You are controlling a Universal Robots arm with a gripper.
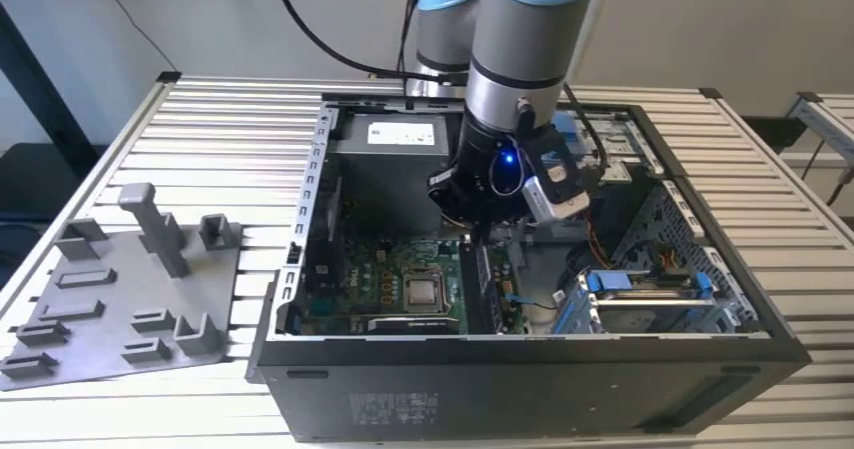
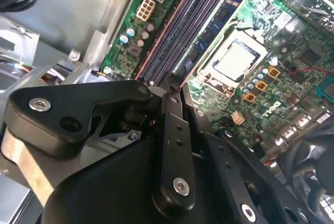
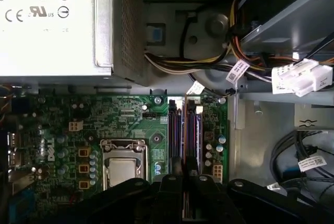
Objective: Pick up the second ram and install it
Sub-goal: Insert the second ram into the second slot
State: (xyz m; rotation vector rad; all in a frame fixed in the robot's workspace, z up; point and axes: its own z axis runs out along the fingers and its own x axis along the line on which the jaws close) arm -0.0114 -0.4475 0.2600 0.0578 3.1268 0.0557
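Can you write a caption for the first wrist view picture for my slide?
Robot gripper poised over the long memory slots beside the processor on the green motherboard.

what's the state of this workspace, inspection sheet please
surface: slatted metal table carrying an open computer case
job's things: second ram cannot be told apart from the memory slots beside the processor socket
clutter: grey fixture tray with posts, on the exterior view's left of the case
grippers: gripper low over the memory slots
cables: wire bundle by the power supply
surroundings: another slatted table
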